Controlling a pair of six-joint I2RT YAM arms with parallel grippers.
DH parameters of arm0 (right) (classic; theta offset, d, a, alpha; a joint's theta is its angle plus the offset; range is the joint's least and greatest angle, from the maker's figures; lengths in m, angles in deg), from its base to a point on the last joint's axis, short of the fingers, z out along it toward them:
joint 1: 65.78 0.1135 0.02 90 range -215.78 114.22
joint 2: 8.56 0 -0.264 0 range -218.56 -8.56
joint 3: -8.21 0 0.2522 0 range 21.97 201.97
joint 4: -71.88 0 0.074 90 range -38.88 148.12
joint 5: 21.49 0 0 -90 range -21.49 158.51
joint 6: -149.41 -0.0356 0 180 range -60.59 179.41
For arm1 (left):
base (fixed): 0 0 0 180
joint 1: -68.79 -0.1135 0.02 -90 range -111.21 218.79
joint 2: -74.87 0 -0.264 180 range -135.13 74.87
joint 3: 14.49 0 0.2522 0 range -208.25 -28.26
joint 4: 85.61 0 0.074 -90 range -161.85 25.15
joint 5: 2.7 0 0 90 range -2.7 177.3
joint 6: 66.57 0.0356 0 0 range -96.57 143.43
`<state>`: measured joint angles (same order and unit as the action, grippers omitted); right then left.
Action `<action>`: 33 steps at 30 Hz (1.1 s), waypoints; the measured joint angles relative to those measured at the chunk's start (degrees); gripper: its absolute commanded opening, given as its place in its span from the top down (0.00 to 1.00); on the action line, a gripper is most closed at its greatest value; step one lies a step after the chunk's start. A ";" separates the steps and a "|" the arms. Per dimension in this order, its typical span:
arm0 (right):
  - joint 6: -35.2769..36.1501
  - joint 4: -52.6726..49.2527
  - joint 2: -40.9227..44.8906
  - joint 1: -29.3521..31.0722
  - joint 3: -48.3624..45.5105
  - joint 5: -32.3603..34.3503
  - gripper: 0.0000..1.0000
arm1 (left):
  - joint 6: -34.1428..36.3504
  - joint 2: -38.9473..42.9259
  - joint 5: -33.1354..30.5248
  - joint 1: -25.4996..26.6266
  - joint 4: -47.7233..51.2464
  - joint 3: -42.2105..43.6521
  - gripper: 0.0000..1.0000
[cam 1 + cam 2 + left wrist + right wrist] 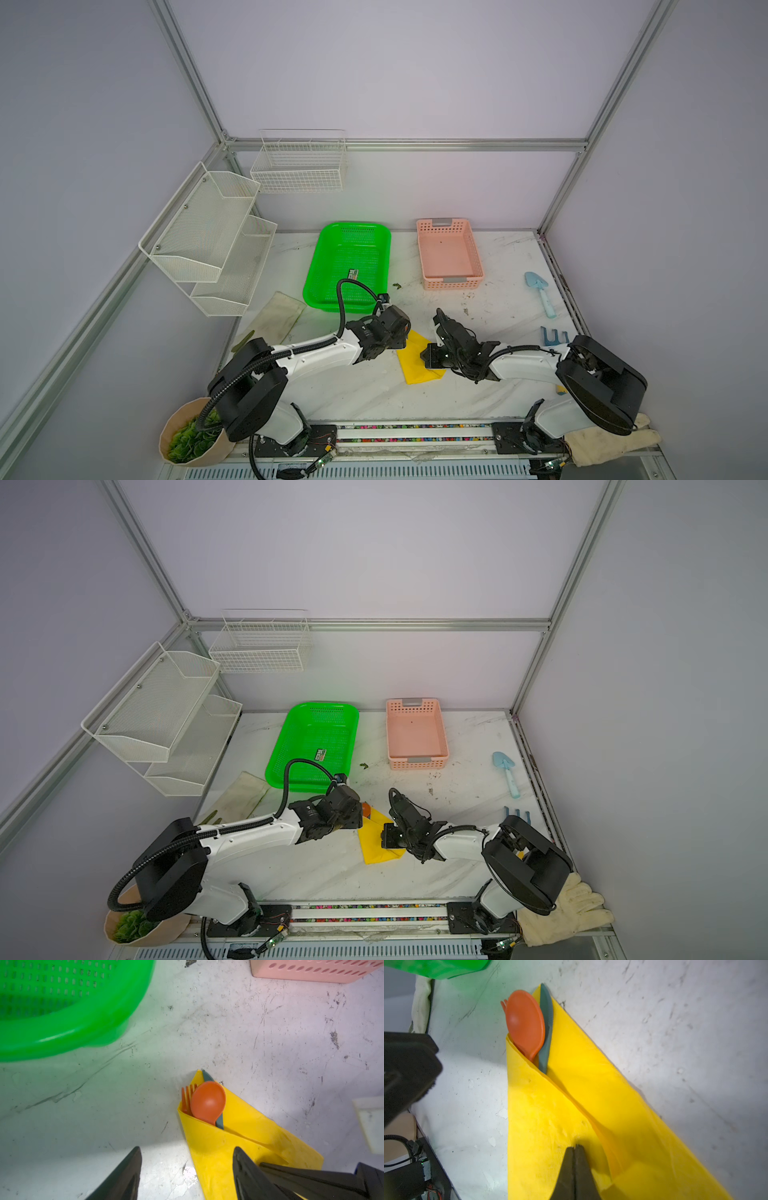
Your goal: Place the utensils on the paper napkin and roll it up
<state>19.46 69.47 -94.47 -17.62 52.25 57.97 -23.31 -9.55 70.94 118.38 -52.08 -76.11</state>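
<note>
Right wrist view: a round-bowled orange plastic spoon [525, 1026] lies with its bowl poking out of a fold in a bright yellow paper napkin [571, 1105]. The tines of an orange fork [502, 1004] peek out just behind the bowl. A slim dull teal piece [547, 1022] lies alongside the spoon, touching it. One flap of the napkin is folded over the handles, so only the heads of the three utensils show. The far corner of the sheet lies flat under the teal tip.

The right gripper [575, 1148] has its jaws pressed together, with the tips down on the folded flap where the paper dimples. Whether any paper is pinched between them cannot be told.

In the left wrist view the left gripper [186, 1149] stands with jaws apart and nothing between them. One finger [245, 1167] is over the napkin's fold and the other [124, 1172] is over bare table.

In both top views the napkin [415, 365] [376, 845] lies near the front middle of the white marble-patterned table [374, 399], between the two grippers.

Behind the left gripper sits a green perforated plastic basket [349, 266], and beside it stands a pink plastic basket [450, 253]. A light blue toy shovel [540, 291] lies well apart at the right edge. A cream fabric glove [282, 316] lies left of the green basket.
</note>
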 measured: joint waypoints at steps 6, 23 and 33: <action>0.20 -0.02 -0.74 0.00 0.72 -0.11 1.00 | 0.55 2.47 4.26 2.01 -5.60 5.27 0.46; 0.35 0.00 -0.79 -0.02 0.72 -0.48 1.00 | -1.29 -3.65 11.65 5.60 -24.59 10.47 0.59; 0.35 0.00 -0.76 -0.28 0.72 -0.59 1.00 | -3.67 -7.02 12.74 5.64 -28.70 10.49 0.66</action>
<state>19.81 69.47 -95.24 -17.91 52.97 57.38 -26.98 -16.56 83.68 124.02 -80.78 -65.62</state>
